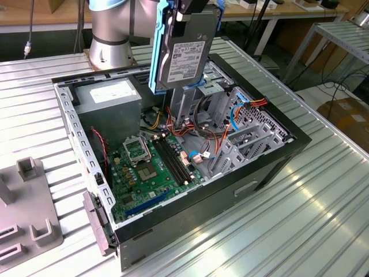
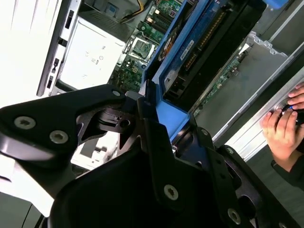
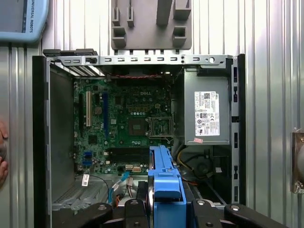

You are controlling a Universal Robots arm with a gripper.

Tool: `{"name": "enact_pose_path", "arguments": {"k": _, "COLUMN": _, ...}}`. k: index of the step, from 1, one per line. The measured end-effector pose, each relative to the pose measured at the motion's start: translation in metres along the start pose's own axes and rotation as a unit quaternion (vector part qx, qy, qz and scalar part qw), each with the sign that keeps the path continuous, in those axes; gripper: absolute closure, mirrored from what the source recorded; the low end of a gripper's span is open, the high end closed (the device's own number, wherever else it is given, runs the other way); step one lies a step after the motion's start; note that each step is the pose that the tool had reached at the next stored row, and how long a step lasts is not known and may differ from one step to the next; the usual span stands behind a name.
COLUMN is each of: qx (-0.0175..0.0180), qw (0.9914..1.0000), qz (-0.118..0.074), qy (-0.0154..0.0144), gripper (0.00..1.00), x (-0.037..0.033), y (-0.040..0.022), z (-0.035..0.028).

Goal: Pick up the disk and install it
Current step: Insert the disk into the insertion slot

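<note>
The disk (image 1: 185, 55), a grey hard drive with a white label in a bright blue carrier, hangs upright above the open computer case (image 1: 271, 164). My gripper (image 1: 194, 10) is shut on the disk's upper end. In the second wrist view the black fingers (image 2: 142, 107) clamp the blue carrier (image 2: 167, 121), and the disk (image 2: 209, 45) points down toward the case. The first wrist view has the carrier's blue edge (image 3: 164, 178) over the case's drive area, with my gripper (image 3: 164, 211) around it. A grey metal drive cage (image 1: 222, 107) stands just below the disk.
Inside the case lie a green motherboard (image 1: 151, 167), a grey power supply (image 1: 109, 98) and loose cables (image 1: 239, 112). The arm's base (image 1: 109, 34) stands behind the case. A grey fixture (image 1: 26, 202) sits at the exterior view's left. A person's hand (image 2: 285, 128) rests beside the case.
</note>
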State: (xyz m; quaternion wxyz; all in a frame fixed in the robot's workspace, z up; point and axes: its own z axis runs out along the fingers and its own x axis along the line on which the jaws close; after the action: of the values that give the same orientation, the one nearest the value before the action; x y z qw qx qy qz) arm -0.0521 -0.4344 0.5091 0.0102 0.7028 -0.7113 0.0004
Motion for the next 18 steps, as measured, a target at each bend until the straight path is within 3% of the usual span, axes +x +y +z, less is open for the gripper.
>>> {"name": "enact_pose_path", "arguments": {"k": 3, "qx": 0.0000, "qw": 1.00000, "qz": 0.000, "qy": 0.0001, "gripper": 0.63, "x": 0.0181, "y": -0.0002, "z": 0.0005}}
{"name": "enact_pose_path", "arguments": {"k": 11, "qx": 0.0000, "qw": 1.00000, "qz": 0.000, "qy": 0.0000, "gripper": 0.63, "x": 0.0403, "y": -0.0005, "z": 0.0012}}
{"name": "enact_pose_path", "arguments": {"k": 13, "qx": 0.0000, "qw": 1.00000, "qz": 0.000, "qy": 0.0000, "gripper": 0.63, "x": 0.0488, "y": -0.0006, "z": 0.0015}}
{"name": "enact_pose_path", "arguments": {"k": 18, "qx": 0.0000, "qw": 1.00000, "qz": 0.000, "qy": 0.0000, "gripper": 0.63, "x": 0.0609, "y": -0.0007, "z": 0.0018}}
